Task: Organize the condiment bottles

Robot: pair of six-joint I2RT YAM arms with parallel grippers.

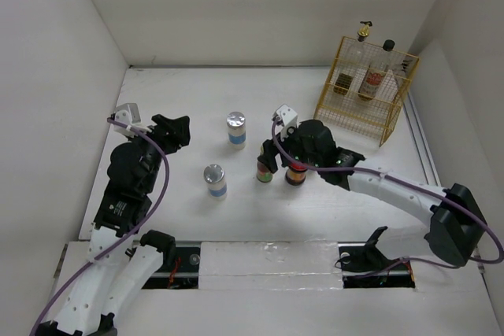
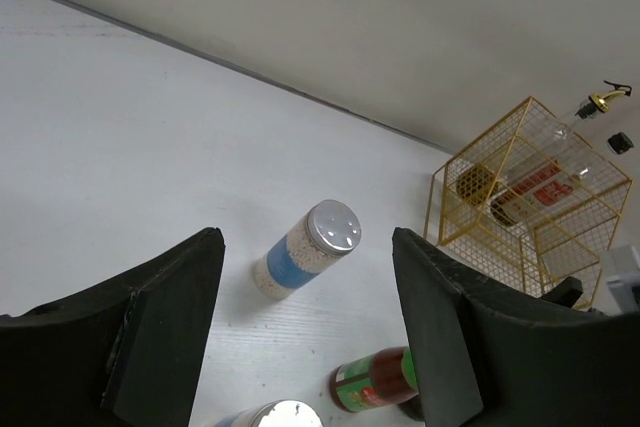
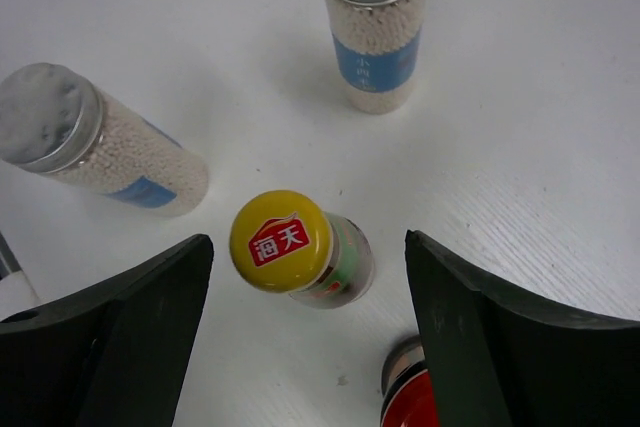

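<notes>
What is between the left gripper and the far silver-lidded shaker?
Nothing, only bare white table. The top view shows the open left gripper pointing toward the shaker, with an empty stretch between them.

We see these colours, out from the yellow wire basket (image 1: 391, 112)
Nearer shaker (image 1: 235, 130) and farther shaker (image 1: 215, 181) — white grains, blue bands, silver lids; sauce bottle (image 3: 300, 250) capped yellow, red logo.

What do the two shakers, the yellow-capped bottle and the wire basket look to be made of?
Top shaker and left shaker: clear bodies, glass or plastic, showing pale granules; dull silvery lids, likely metal. Yellow-capped bottle: clear body, glossy cap, probably plastic. Basket: thin yellow-coated wire grid, likely metal.
</notes>
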